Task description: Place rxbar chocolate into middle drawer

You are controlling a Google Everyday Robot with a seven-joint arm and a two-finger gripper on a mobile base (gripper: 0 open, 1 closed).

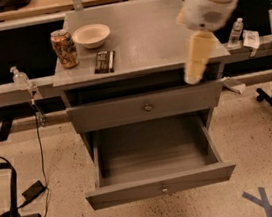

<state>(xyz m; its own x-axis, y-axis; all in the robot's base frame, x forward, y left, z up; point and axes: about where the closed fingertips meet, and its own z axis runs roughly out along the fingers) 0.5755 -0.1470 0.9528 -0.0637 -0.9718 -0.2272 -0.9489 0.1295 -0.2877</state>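
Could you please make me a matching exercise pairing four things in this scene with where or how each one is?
Things:
1. rxbar chocolate
2. middle drawer
3. bowl
4. gripper

Places or states:
A. pulled open
B. hanging near the right front corner of the cabinet
C. lying flat on the cabinet top, near its front edge
D. beside the drink can, farther back

Pairs: 1-C, 2-A, 3-D, 4-B
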